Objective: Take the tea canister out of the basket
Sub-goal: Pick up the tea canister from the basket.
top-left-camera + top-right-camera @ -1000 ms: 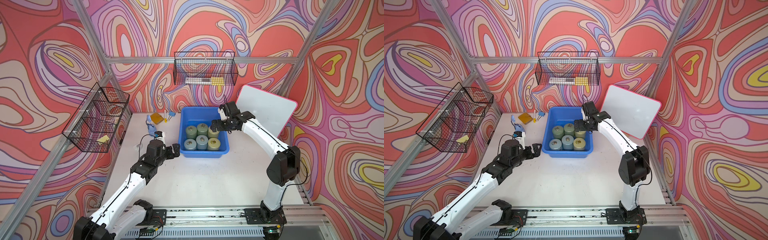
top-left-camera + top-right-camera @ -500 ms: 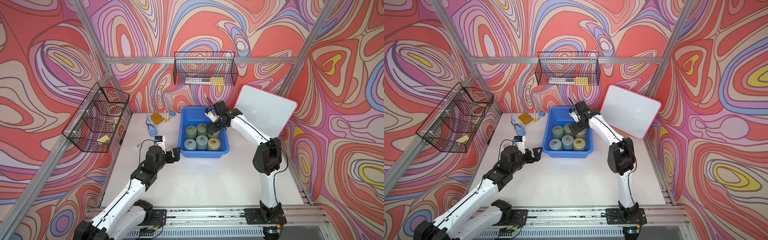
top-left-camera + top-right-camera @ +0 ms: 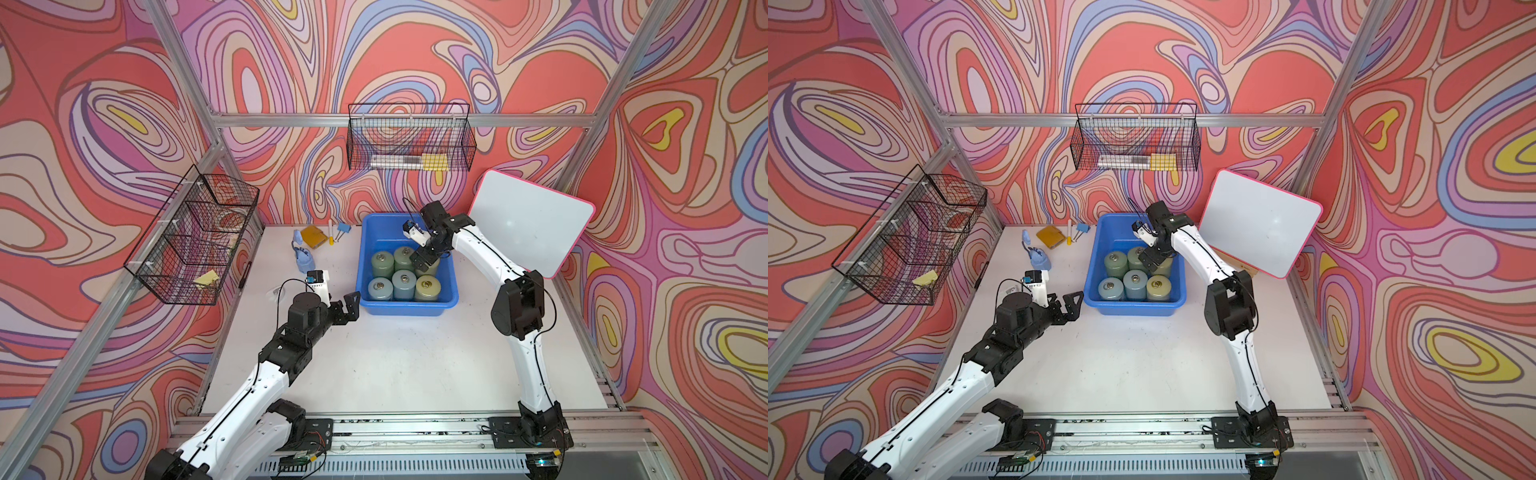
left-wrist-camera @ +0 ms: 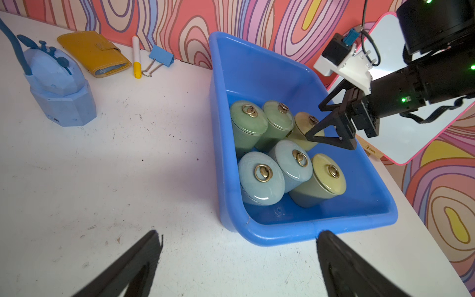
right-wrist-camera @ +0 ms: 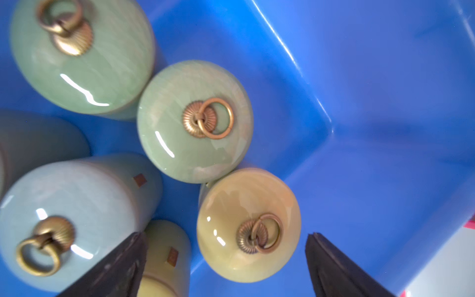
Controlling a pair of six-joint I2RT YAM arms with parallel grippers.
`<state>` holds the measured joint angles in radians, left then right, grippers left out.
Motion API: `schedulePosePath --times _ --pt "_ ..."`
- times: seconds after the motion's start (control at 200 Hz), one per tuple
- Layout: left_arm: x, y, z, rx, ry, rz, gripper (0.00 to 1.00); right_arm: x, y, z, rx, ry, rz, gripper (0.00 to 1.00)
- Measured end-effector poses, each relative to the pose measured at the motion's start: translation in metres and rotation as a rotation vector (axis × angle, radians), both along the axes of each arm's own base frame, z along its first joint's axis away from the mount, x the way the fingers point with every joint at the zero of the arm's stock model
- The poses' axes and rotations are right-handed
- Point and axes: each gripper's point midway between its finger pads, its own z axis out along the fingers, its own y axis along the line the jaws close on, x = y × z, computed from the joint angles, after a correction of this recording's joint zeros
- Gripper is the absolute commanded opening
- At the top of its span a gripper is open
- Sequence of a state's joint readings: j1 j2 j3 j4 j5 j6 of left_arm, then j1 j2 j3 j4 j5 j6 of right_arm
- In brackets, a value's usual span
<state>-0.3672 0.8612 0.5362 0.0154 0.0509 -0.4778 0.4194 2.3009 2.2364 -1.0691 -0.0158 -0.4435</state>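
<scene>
We're on the approach: right tool (image 3: 424, 259) wide open, empty, over the yellow tea canister (image 5: 239, 205) at the right end of the upper row in the basket (image 3: 407, 306), mid-frame in both top views — next we'd drop, straddle it & close — left tool (image 3: 347, 305) also open w/ nothing held.

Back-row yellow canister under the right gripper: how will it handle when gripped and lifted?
The yellow canister looks glazed and glossy, so probably slippery and breakable. Its lid seems a separate piece with a loose ring, so it may shift if tilted. A green canister stands close in the basket; a nudge could tip either.
</scene>
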Motion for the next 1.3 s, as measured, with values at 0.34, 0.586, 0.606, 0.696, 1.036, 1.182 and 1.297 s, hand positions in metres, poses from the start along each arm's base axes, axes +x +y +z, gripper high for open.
schedulePosePath --times 0.34,0.586,0.606,0.696,1.036,1.182,1.297 --pt "0.0 0.0 -0.002 0.001 0.005 -0.002 0.99 0.009 -0.013 -0.016 -0.011 0.034 -0.036 0.98" --pt "0.0 0.0 -0.002 0.002 0.005 -0.002 0.99 0.011 -0.01 -0.022 -0.005 0.048 -0.045 0.98" --pt "0.0 0.0 -0.002 0.001 0.005 -0.001 0.99 0.011 -0.01 -0.023 -0.006 0.052 -0.045 0.98" --pt "0.0 0.0 -0.002 0.001 0.005 -0.001 0.99 0.012 -0.007 -0.028 -0.003 0.058 -0.044 0.98" --pt "0.0 0.0 -0.002 0.002 0.006 -0.001 0.99 0.008 -0.004 -0.03 0.023 0.082 -0.059 0.89" --pt "0.001 -0.001 -0.003 0.003 0.01 -0.001 0.99 0.002 0.002 -0.031 0.049 0.111 -0.049 0.89" --pt "0.001 -0.001 -0.004 0.004 0.011 -0.001 0.99 -0.001 0.002 -0.032 0.049 0.124 -0.071 0.92"
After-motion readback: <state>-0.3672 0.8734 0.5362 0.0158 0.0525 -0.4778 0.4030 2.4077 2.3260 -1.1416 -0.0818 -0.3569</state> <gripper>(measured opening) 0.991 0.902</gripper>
